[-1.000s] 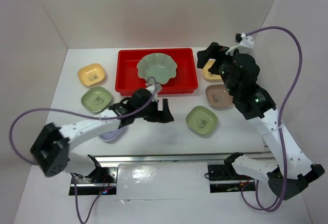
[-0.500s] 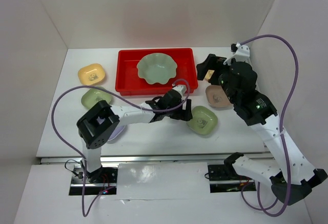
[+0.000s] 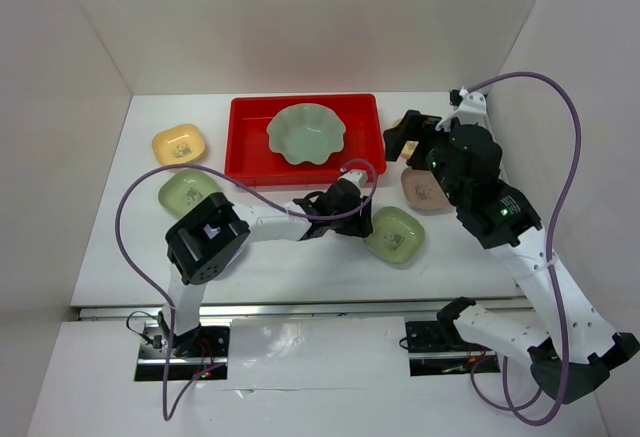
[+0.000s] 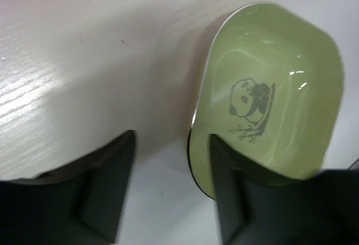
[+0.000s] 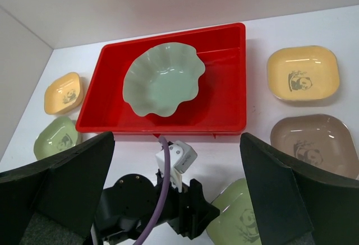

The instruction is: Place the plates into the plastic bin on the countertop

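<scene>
Left hand (image 4: pixel 173 138) is open and holds nothing. It sits low over the white counter (image 4: pixel 84 49), with the rim of the light green rounded-square panda-print dish (image 4: pixel 269 93) between its fingers. Right hand (image 3: pixel 403 137) is wide open and empty, beside the shallow red plastic bin (image 3: pixel 240 137), which contains the large pale-green scalloped dish (image 3: pixel 305 134).

the left gripper's (image 4: pixel 172 141) right finger is covering the green dish's (image 4: pixel 269 88) near corner. from above, the right gripper (image 3: pixel 402 135) is hiding most of a yellow dish (image 5: pixel 303 77) and overlapping the brown dish (image 3: pixel 428 192), which the right wrist view's edge is also cutting off.
</scene>
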Available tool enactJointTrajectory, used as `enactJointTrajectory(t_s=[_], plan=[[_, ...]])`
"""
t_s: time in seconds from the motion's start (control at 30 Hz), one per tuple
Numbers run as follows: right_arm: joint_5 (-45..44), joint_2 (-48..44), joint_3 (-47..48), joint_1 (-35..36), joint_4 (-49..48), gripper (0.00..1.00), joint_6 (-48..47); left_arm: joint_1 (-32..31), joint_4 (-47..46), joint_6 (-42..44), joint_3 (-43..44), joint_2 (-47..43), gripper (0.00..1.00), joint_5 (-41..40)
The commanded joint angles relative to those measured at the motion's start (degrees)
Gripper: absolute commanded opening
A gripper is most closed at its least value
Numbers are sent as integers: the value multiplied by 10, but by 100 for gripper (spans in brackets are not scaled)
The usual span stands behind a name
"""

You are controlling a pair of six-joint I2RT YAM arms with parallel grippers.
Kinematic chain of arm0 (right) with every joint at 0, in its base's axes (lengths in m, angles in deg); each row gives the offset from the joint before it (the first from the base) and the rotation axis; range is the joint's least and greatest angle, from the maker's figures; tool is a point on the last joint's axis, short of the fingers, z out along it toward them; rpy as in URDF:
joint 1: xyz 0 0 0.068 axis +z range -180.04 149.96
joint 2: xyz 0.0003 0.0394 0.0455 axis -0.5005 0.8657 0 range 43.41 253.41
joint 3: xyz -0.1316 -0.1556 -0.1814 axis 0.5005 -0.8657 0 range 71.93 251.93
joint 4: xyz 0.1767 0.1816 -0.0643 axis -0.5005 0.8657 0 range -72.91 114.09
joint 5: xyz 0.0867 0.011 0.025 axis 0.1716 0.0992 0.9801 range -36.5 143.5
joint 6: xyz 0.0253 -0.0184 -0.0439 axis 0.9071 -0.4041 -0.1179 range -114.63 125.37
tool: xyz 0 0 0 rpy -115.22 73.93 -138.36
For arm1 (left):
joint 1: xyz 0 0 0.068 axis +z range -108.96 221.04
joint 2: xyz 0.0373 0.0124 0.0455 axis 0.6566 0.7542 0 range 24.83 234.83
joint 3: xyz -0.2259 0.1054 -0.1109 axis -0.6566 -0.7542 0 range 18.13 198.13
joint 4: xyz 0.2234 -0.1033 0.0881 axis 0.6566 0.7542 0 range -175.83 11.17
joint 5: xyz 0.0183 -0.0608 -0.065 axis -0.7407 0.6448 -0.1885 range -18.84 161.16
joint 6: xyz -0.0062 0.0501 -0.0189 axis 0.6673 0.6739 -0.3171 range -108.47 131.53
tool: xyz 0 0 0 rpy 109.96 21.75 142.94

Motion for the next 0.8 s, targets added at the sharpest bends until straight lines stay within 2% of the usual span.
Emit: enactJointTrajectory(t_s=[0.0, 0.1, 0.13, 0.17, 0.23, 0.27, 0.3, 0.37, 0.47, 0.57, 0.63, 0.77], plan=[[-5, -16, -5, 5, -5, 100, -9, -7, -16, 7, 10, 19, 61, -8], [-10, -16, -11, 5, -5, 100, -9, -20, -9, 14, 19, 32, 61, -25], [-10, -22, -11, 5, -5, 100, -9, -25, -3, 14, 24, 32, 54, -30], [-10, -22, -11, 5, -5, 100, -9, -25, 6, 14, 31, 41, 51, -30], [-10, -27, -11, 5, -5, 100, -9, -25, 12, 14, 31, 49, 37, -30], [-10, -27, -11, 5, -5, 100, -9, -25, 20, 14, 31, 49, 19, -36], [-15, -27, -11, 5, -5, 100, -9, -25, 26, 8, 31, 44, 10, -45], [-15, -27, -11, 5, -5, 100, -9, -25, 48, 2, 31, 19, 0, -61], [-21, -32, -6, 5, 0, 100, -9, -36, 117, -4, 31, -46, 0, -103], [-37, -32, -5, 5, 0, 100, -9, -36, 180, -4, 37, -116, 0, -109], [-52, -32, -12, 5, 0, 100, -2, -36, 233, 1, 82, -135, 0, -137], [-82, -46, -47, -8, -32, 100, 21, -9, 424, -31, 213, -133, 0, -222]])
